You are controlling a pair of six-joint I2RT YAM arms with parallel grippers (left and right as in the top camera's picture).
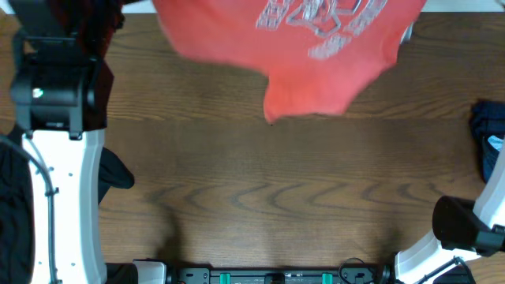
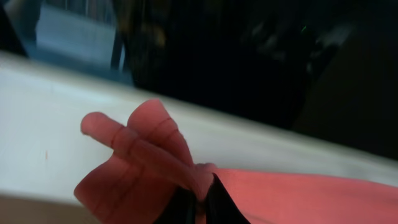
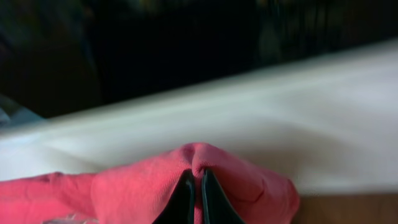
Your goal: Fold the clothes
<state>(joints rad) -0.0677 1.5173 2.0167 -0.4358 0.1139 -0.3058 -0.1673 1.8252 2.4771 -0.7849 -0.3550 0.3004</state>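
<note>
Left gripper clamped on a bunched fold of coral T-shirt; right gripper clamped likewise. Shirt spans between them, apparently lifted, at table's far edge. Step: spreading out. Next likely needs lowering it flat, unwrinkled.

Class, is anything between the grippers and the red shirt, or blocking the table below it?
Nothing visible. The left gripper and right gripper pinch the red T-shirt directly; the table below is bare.
</note>
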